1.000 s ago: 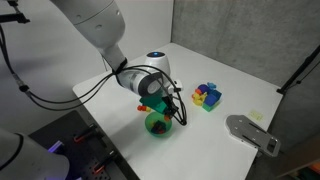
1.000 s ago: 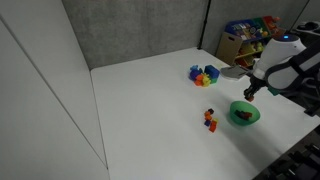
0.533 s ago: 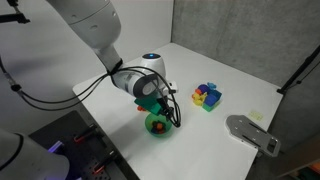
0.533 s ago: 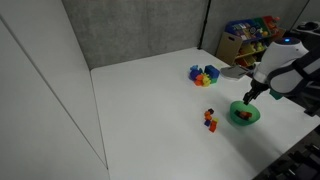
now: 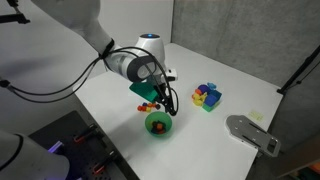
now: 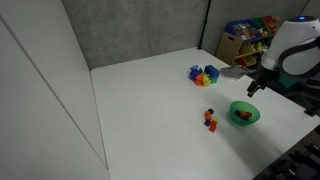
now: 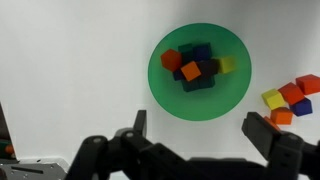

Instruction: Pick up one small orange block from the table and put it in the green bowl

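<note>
- Several small blocks lie in the green bowl (image 7: 165, 95) in the wrist view. An orange block (image 7: 191, 71) sits on top near the middle, with a red one, a yellow one and some dark ones around it.
- With an orange block resting inside the bowl, the placing part of the task looks done.
- The gripper (image 7: 198, 125) hangs above the near edge of the bowl. Its two fingers (image 7: 140, 125) are spread wide apart with nothing between them, so it is open and empty.
- In an exterior view the gripper (image 6: 252, 88) is clear above the bowl (image 6: 248, 118), not touching it.
- A little pile of loose blocks (image 7: 288, 100) sits on the table (image 7: 60, 60) just beside the bowl. It holds yellow, red, orange and blue ones, and it also shows in an exterior view (image 6: 210, 120).
- A cluster of coloured blocks (image 5: 207, 96) stands well apart from the bowl (image 5: 158, 127), further back on the table.
- What is left, as far as I can judge, is only to move the arm clear. The task asks for one block, so the loose pile needs no attention.
</note>
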`<move>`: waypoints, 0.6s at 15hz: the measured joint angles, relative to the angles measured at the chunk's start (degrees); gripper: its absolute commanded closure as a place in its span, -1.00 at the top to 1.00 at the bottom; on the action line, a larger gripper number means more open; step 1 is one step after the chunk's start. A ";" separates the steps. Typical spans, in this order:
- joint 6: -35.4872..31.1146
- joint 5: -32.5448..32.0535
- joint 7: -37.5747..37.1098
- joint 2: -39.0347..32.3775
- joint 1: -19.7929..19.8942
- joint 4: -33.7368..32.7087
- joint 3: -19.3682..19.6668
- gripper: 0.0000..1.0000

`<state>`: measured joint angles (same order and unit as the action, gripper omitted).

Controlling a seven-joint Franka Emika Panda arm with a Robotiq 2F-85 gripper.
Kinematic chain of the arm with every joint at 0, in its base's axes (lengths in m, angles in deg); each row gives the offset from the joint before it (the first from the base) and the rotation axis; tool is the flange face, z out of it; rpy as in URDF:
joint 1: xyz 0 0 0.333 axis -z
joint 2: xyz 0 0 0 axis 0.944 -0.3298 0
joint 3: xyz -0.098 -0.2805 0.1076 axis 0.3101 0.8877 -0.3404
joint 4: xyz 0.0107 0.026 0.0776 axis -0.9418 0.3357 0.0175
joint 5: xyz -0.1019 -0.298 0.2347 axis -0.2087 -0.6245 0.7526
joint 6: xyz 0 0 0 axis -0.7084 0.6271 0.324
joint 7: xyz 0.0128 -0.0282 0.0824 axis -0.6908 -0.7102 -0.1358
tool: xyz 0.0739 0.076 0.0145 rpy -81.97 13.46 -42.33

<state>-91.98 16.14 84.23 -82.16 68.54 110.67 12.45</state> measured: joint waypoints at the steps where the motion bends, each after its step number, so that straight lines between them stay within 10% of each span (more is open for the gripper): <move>1: 2.30 0.83 0.00 2.08 0.49 0.24 -0.89 1.00; 9: 18.60 7.79 0.07 18.47 2.66 1.75 -6.07 1.00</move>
<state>-73.39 23.93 84.30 -63.69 71.20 112.42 6.38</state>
